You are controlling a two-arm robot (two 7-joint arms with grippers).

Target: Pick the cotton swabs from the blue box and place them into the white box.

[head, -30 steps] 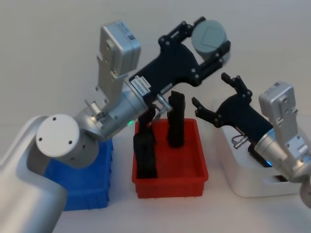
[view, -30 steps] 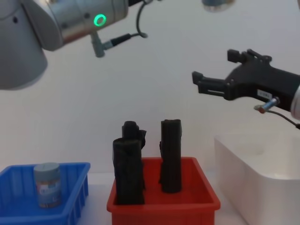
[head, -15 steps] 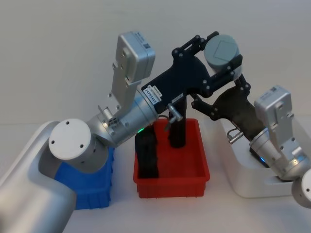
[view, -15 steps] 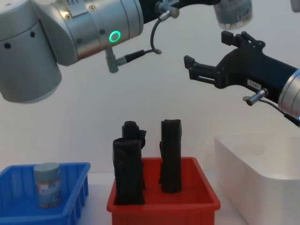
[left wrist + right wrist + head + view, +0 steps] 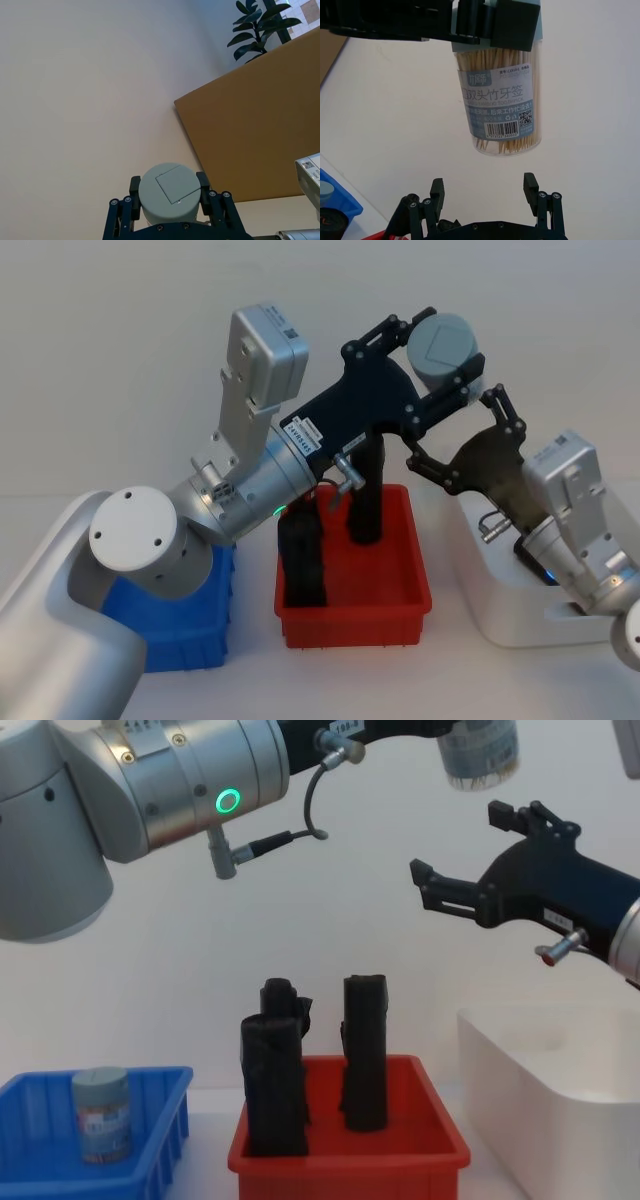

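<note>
- Left gripper (image 5: 446,342), raised high over the far side of the red plastic bin (image 5: 412,585), pinches a small clear cylindrical plastic tub of toothpicks (image 5: 498,107) by its pale grey-blue lid, so the labelled body hangs free below the fingers.
- That hold on the top leaves the tub's sides bare, which I judge is meant for a hand-over.
- Right gripper (image 5: 483,183) waits just beneath and to the right of the tub, jaws spread wide and not touching it, lined up to close around the body.
- Its arm stands above the plain white smooth-walled plastic box (image 5: 540,1092) at the right, so a short drop should finish the placing.
- A second tub with a grey-blue lid (image 5: 100,1112) stands upright in the bright blue slotted plastic bin (image 5: 165,1118) at the left, yet to be taken.
- Tall black rolls (image 5: 365,1050) in the red bin, between the two boxes, likely explain the high carry.
</note>
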